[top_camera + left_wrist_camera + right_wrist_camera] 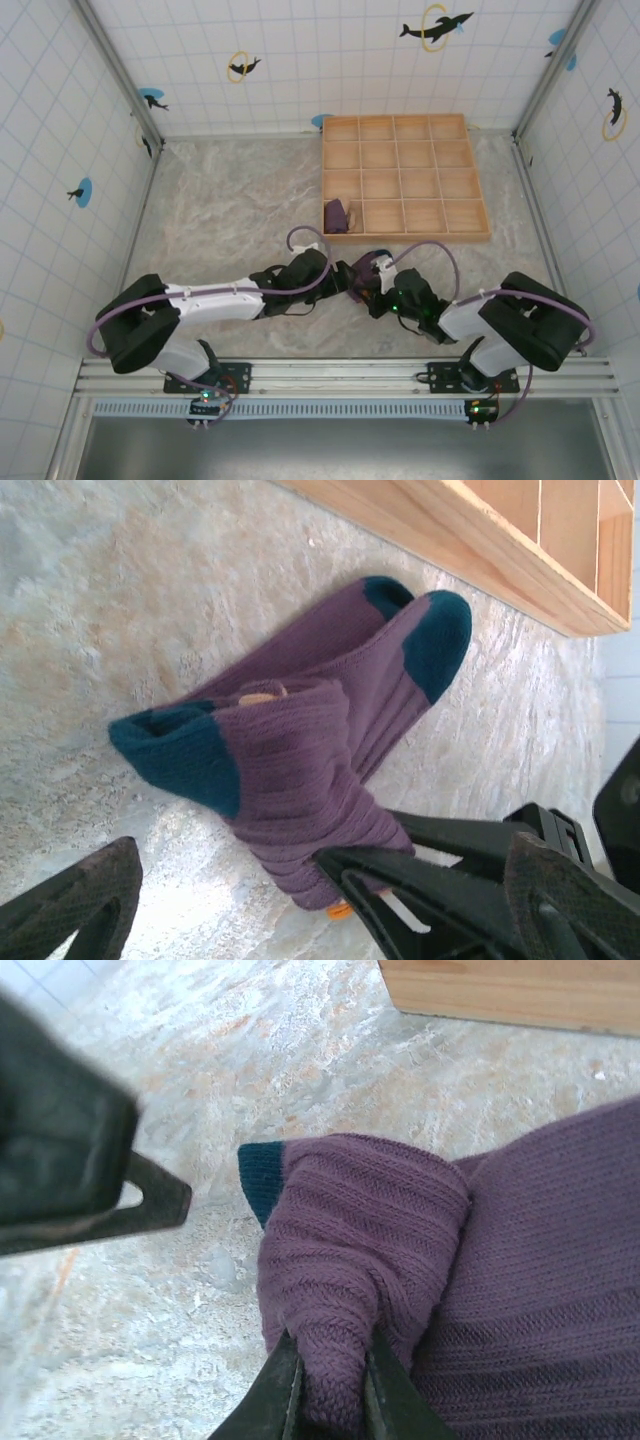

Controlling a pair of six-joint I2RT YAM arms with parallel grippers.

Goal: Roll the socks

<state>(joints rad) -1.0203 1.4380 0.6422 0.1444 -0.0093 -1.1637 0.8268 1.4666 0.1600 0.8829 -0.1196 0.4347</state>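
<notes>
A pair of purple socks [320, 730] with teal toes and heels lies on the marbled table, just in front of the wooden tray. One end is folded over on itself. My right gripper [330, 1400] is shut on that folded purple end, and its dark fingers [420, 890] reach in from the lower right of the left wrist view. My left gripper [320, 910] stands open, its fingers wide apart on either side of the pinched end and holding nothing. From above, the left gripper [338, 278] and right gripper [370, 290] meet at the socks [358, 270].
The wooden compartment tray [405, 236] stands at the back right, its front wall [470, 550] close behind the socks. A rolled purple sock [337, 215] sits in its near-left cell. Bare table spreads to the left.
</notes>
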